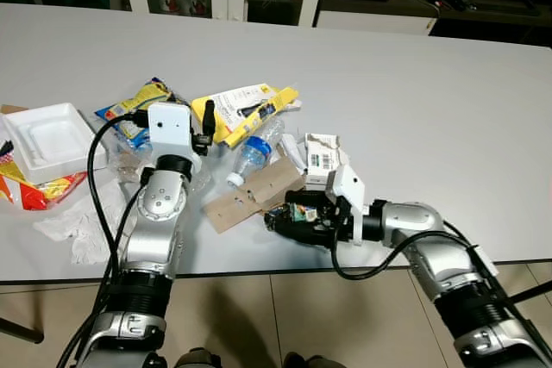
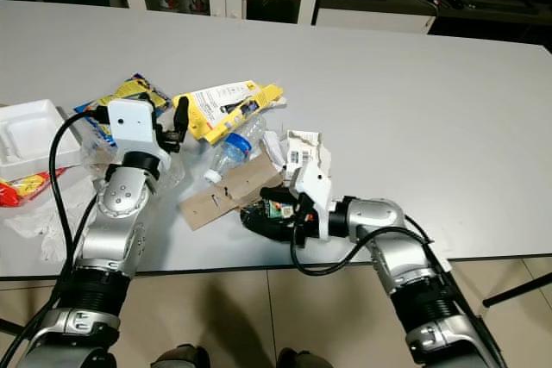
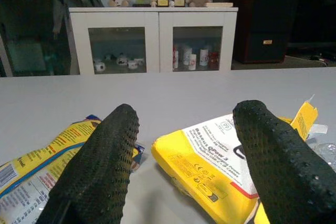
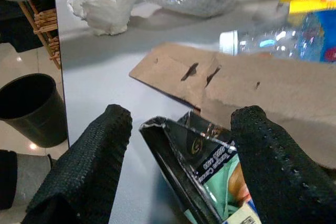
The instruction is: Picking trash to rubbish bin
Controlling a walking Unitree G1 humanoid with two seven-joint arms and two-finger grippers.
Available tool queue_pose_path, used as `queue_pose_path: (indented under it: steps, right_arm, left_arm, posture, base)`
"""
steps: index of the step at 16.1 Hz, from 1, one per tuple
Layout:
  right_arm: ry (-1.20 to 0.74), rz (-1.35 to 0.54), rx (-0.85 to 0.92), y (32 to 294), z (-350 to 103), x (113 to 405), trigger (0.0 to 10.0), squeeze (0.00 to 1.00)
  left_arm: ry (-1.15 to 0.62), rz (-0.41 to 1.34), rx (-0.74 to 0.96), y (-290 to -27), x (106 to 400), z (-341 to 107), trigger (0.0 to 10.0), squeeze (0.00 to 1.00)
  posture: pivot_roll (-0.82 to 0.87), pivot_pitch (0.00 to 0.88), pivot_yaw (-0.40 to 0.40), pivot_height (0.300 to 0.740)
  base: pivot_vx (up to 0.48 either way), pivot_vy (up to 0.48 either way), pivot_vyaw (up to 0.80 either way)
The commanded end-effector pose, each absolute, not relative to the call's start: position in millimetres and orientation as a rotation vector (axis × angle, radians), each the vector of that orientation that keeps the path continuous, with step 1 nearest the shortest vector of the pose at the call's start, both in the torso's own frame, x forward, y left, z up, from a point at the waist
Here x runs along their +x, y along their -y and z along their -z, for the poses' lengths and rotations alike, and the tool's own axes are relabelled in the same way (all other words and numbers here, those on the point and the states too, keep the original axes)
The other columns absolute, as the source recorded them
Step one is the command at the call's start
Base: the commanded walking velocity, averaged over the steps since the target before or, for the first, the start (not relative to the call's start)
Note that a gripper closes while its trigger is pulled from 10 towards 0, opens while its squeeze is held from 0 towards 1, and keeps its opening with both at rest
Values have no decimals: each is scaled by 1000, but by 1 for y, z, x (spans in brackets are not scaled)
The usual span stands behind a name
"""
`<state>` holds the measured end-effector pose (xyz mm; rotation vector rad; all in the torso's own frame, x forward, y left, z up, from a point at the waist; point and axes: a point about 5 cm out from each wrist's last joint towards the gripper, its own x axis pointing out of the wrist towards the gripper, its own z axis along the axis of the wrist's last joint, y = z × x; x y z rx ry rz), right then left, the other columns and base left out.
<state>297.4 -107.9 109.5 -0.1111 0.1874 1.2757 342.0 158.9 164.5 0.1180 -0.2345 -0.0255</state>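
Note:
Trash lies spread over the white table. A black snack wrapper with a green label rests near the front edge, beside a torn cardboard piece. My right gripper is open, with its fingers on either side of the wrapper. My left gripper stands open and empty above the table. It points at a yellow package, with a blue and yellow snack bag next to it. A clear plastic bottle lies between the package and the cardboard.
A black rubbish bin stands on the floor below the table edge. A white foam tray, a red wrapper and crumpled white plastic lie at the left. A small white box sits behind the right gripper.

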Motion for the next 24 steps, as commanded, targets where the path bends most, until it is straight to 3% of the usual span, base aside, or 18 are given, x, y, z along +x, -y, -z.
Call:
queue_pose_path:
  steps: [1, 16, 20, 24]
  right_arm:
    - [-185, -1258, -129, 112, -110, 301, 10000, 0]
    - [-252, -1242, -74, 122, -91, 295, 10000, 0]
    - [-398, -1129, -132, 139, -60, 293, 10000, 0]
    - [-412, -1053, -144, 145, -53, 295, 10000, 0]
  left_arm:
    - [228, 39, 124, -156, 340, -163, 10000, 0]
    - [223, 48, 127, -155, 341, -165, 10000, 0]
    - [223, 47, 130, -155, 340, -165, 10000, 0]
    - [223, 48, 134, -155, 340, -165, 10000, 0]
  posture:
    - [39, 109, -111, 740]
    - [35, 106, -105, 740]
    - [36, 112, -106, 740]
    - [36, 111, -104, 740]
  base:
    - [0, 0, 0]
    - [0, 0, 0]
    - [0, 0, 0]
    - [0, 0, 0]
